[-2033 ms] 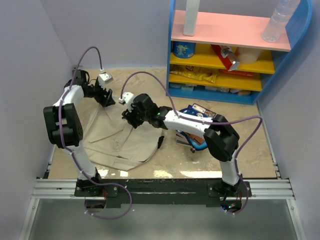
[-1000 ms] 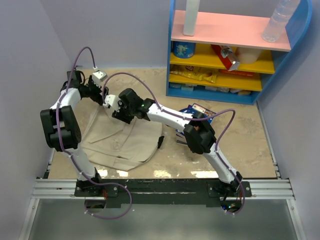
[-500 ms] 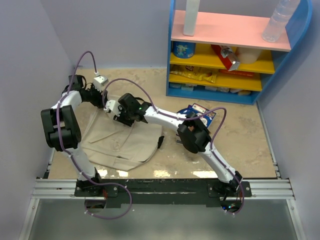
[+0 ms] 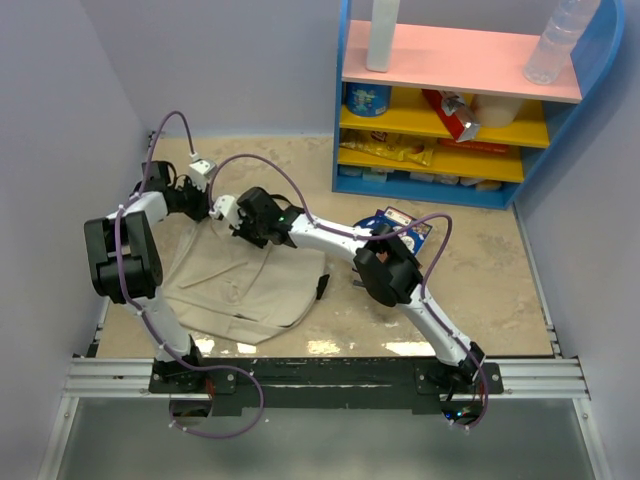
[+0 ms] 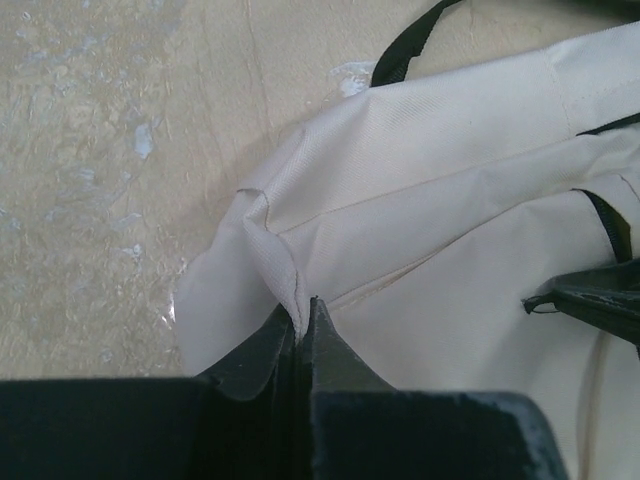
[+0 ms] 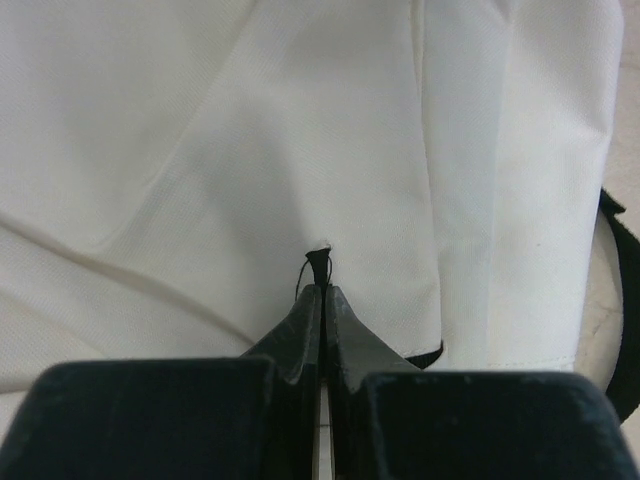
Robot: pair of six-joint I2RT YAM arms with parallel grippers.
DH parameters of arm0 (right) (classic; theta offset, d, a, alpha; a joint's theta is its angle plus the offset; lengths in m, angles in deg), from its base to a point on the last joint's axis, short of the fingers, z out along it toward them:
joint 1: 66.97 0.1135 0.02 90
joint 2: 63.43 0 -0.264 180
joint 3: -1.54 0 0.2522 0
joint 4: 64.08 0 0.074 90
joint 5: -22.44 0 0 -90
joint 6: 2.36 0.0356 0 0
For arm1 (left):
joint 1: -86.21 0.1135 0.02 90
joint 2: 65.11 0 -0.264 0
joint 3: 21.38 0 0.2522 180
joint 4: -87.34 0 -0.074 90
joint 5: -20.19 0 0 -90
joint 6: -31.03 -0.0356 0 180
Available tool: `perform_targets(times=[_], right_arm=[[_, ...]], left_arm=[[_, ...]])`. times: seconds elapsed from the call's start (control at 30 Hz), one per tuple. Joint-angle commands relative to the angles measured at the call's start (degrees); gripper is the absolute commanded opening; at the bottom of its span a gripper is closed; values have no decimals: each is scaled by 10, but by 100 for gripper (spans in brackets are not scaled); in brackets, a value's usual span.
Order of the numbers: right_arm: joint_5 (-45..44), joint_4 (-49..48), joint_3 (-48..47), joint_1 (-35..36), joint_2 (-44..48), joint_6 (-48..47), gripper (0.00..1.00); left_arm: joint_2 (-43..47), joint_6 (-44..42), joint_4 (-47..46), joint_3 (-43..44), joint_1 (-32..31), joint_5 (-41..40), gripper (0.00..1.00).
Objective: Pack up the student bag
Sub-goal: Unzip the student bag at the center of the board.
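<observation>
The student bag (image 4: pixel 245 285) lies flat on the sandy table (image 4: pixel 480 300), in the left half of it, just in front of the left arm's base and well apart from the blue shelf (image 4: pixel 345 100) at the far right. Both grippers meet at the far edge of the bag, near each other. In the left wrist view the left gripper (image 5: pixel 302 305) has its jaws pressed together, and a raised fold of the cream cloth, where a seam runs, is pinched between the tips. The cloth goes up in a small ridge toward the fingers. A black strap (image 5: pixel 405 50) comes out from under the bag at the top of this view. In the right wrist view the right gripper (image 6: pixel 322 290) is also fully closed, the two fingers touching, and a short black cord (image 6: pixel 317 265) of the bag stands out just at their tips. I cannot tell how firmly the cord is caught. Between the bag and the shelf, some books (image 4: pixel 400 225) lie on the table, partly hidden by the right arm.
</observation>
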Motion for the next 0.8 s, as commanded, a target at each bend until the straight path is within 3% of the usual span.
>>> perform_targets(times=[0.0, 0.33, 0.53, 0.77], right_arm=[[-4, -50, 32, 7, 63, 36, 0], [-17, -146, 184, 59, 161, 101, 0], [-26, -169, 227, 95, 190, 127, 0], [-55, -187, 254, 113, 187, 171, 0]], left_arm=[[34, 71, -40, -33, -7, 27, 0], [68, 228, -199, -99, -24, -82, 0], [71, 268, -228, -121, -34, -123, 0], [74, 289, -213, -110, -43, -117, 0]])
